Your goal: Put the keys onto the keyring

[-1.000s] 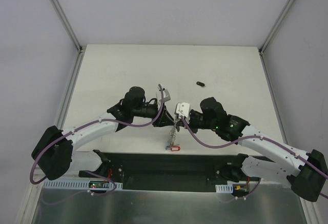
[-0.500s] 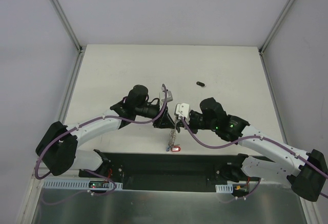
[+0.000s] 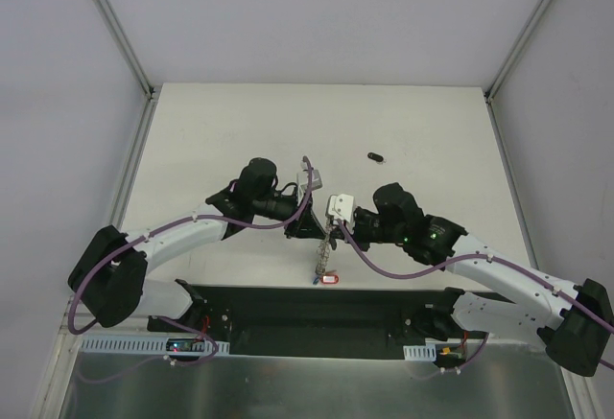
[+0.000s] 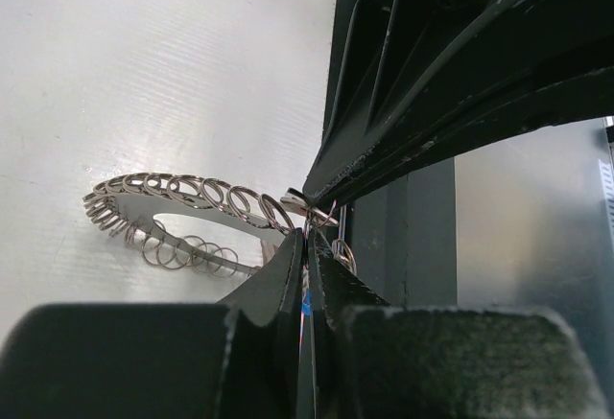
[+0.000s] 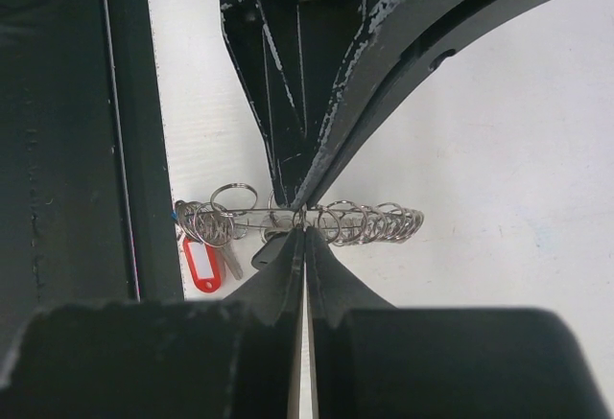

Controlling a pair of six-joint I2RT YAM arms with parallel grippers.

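Observation:
The keyring hangs edge-on between my two grippers, just above the table's near edge. It is a flat grey ring rimmed with wire loops, and a red tag dangles from its low end. My left gripper is shut on its rim, with a bit of blue down by the red tag. My right gripper is shut on a loop from the opposite side. A small dark oblong piece, perhaps one of the keys, hangs under the ring. One black key lies alone on the table farther back.
A black base plate runs along the near edge behind the ring. The white table is bounded by metal frame posts at the back corners. The arms' purple cables loop beside the wrists.
My left gripper has stayed almost in place and closed on the keyring's rim. The right gripper has stayed shut in place.

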